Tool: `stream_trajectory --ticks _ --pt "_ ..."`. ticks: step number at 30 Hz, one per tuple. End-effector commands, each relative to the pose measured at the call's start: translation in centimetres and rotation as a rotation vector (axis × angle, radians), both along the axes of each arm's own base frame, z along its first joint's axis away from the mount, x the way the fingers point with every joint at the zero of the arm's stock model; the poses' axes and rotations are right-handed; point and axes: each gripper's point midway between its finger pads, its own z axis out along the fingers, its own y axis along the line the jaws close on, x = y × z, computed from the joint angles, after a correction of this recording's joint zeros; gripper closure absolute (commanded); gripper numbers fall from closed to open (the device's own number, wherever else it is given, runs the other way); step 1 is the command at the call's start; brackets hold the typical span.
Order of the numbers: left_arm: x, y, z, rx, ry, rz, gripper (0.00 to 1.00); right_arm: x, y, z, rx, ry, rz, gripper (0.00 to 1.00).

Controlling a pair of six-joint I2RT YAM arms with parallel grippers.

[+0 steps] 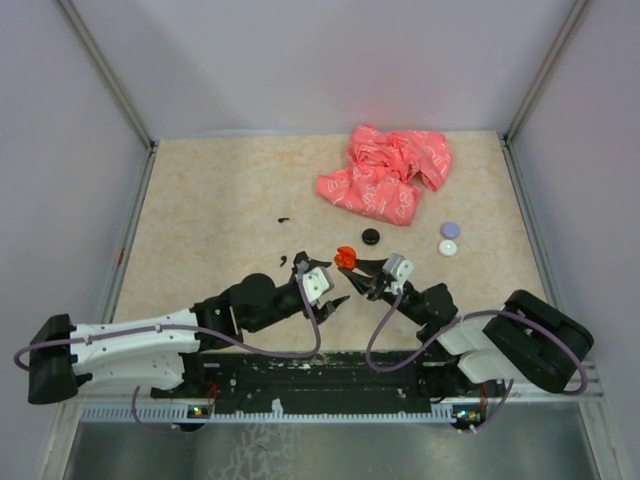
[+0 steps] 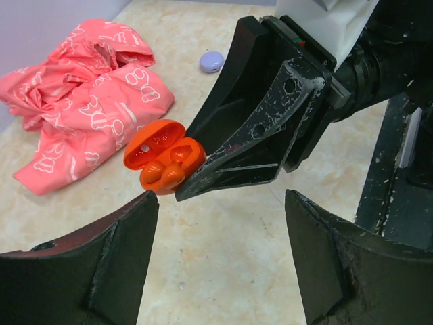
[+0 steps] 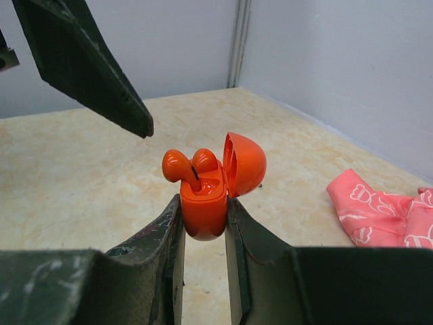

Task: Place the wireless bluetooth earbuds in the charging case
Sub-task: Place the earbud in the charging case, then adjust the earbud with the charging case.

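Arms (image 1: pixel 140 345) angle inward, meeting at the counter's (image 1: pixel 220 200) 6 o'clock: right jaws clench the glossy orange case (image 3: pixel 203 206), lid open, two rounded orange earbuds (image 3: pixel 193 166) seated inside; your left jaws stand released beside it.

The orange charging case (image 3: pixel 203 215) stands upright, clamped between the fingers of the right gripper (image 3: pixel 203 202), with its lid hinged open toward 12 o'clock. Two orange earbuds (image 3: pixel 191 166) sit in its wells, heads protruding and leaning toward 10 o'clock.
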Motion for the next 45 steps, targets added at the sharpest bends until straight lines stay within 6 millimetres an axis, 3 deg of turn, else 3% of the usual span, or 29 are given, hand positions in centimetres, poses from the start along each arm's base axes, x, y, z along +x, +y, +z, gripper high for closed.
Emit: stream_trajectory --ticks 1,13,24,34,45 --pt "0.0 0.0 2.0 -0.159 0.046 0.013 0.19 -0.4 -0.1 2.4 0.076 -0.052 0.009 1.0" --pt "1.6 0.8 1.7 -0.253 0.03 -0.027 0.19 -0.6 0.0 2.5 0.08 -0.059 0.02 1.0" --pt "0.3 -0.1 1.3 -0.269 0.025 -0.17 0.23 -0.7 0.0 2.4 0.079 -0.057 0.024 1.0" --pt "0.8 -0.6 0.8 -0.249 0.038 -0.167 0.25 -0.7 0.0 2.5 0.081 -0.059 0.025 1.0" --pt "-0.7 -1.2 0.3 -0.244 0.091 -0.244 0.27 -0.6 0.0 2.4 0.076 -0.055 0.021 1.0"
